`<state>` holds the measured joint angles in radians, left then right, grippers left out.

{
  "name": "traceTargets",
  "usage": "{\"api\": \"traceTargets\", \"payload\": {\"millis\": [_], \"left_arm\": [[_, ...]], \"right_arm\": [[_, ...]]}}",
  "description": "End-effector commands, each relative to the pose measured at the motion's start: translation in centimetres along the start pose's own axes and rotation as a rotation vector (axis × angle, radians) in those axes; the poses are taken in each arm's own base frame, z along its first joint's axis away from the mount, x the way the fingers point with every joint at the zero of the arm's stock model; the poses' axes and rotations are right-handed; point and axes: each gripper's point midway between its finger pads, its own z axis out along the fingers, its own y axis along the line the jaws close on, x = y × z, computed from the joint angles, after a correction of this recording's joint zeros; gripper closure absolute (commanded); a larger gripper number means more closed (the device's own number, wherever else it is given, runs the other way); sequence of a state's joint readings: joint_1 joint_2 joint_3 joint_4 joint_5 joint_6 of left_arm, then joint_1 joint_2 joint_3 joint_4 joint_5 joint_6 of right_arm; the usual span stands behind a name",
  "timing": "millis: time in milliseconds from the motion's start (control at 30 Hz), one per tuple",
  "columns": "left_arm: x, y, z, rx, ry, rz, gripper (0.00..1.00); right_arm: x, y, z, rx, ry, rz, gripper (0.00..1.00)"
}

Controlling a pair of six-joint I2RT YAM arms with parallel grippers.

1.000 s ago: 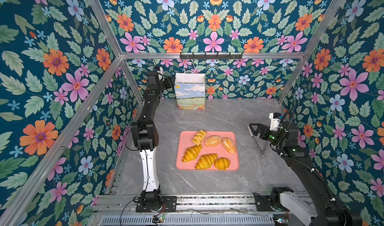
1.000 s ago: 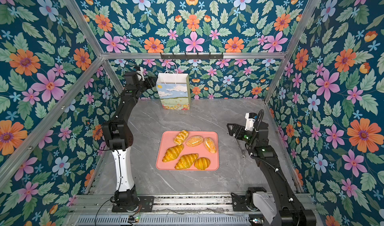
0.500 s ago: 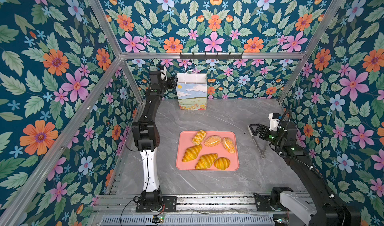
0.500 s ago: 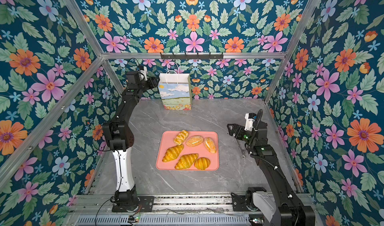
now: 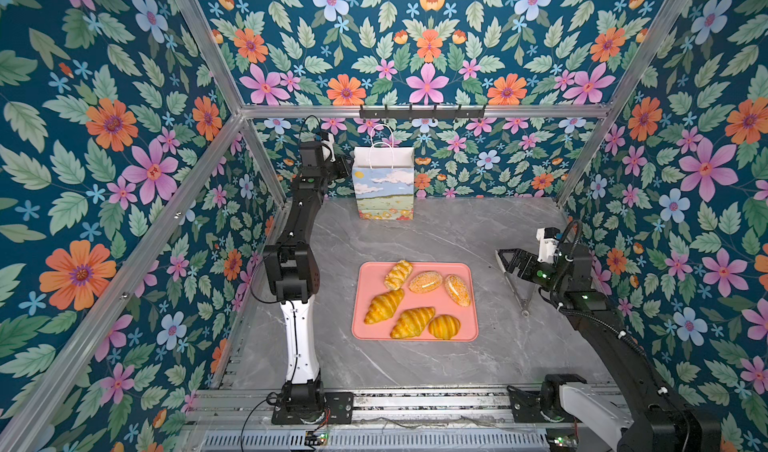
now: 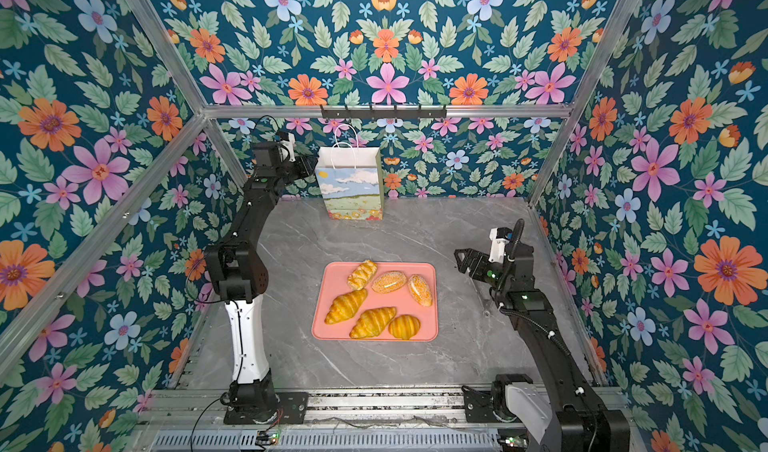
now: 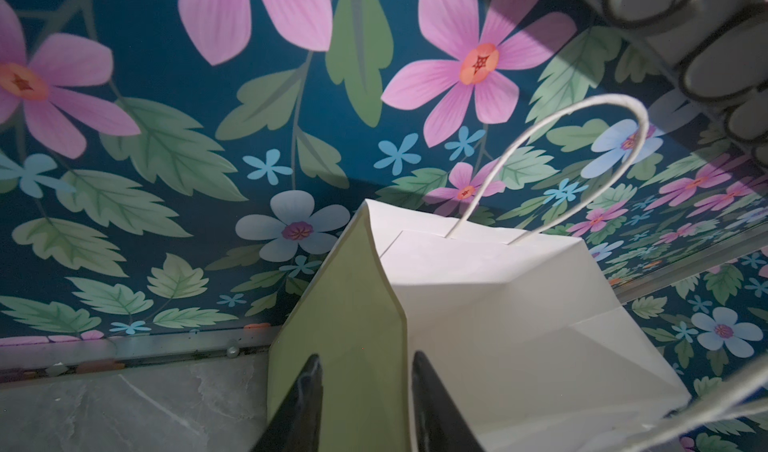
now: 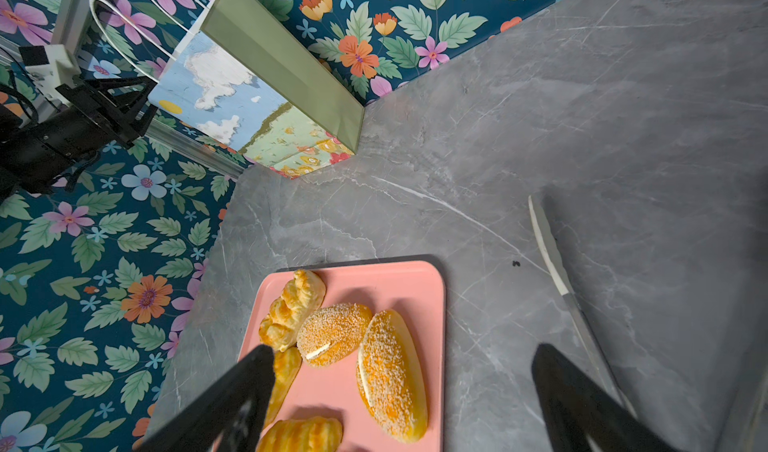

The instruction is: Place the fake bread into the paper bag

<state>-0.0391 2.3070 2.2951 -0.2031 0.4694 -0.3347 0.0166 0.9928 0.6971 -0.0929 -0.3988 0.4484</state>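
Our left gripper [image 7: 366, 356] stands at the paper bag [image 7: 478, 304], its fingers [image 7: 305, 400] a narrow gap apart and astride the rim of the bag's green side wall, one outside and one over the white inside. We cannot tell whether they touch the paper. The bag stands upright at the back of the grey counter [image 5: 415, 367], close to the flowered wall [image 5: 478, 167]. Our right gripper [image 8: 403, 351] hangs wide open, holding nothing, near the right edge of the pink tray [image 5: 469, 321]. All six pieces of fake bread [image 5: 384, 306] lie on that tray, well apart from the bag. A slim white-tipped utensil [image 8: 552, 254] lies on the counter beside the tray.
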Motion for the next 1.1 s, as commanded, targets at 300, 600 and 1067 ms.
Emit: {"api": "traceTargets", "payload": {"millis": [300,600,1067], "left_arm": [[0.9,-0.3,-0.5,-0.017,0.052,-0.003,0.95],[0.7,-1.2,-1.5,-0.025,0.066,-0.032,1.0],[3.9,-6.8,-3.7,-0.043,0.179,-0.133,1.0]], "right_arm": [[-0.1,-0.4,0.1,0.021,-0.006,0.003,0.03],[0.1,-0.6,0.2,0.026,-0.002,0.009,0.03],[0.1,-0.4,-0.1,0.024,0.001,0.017,0.03]]}}
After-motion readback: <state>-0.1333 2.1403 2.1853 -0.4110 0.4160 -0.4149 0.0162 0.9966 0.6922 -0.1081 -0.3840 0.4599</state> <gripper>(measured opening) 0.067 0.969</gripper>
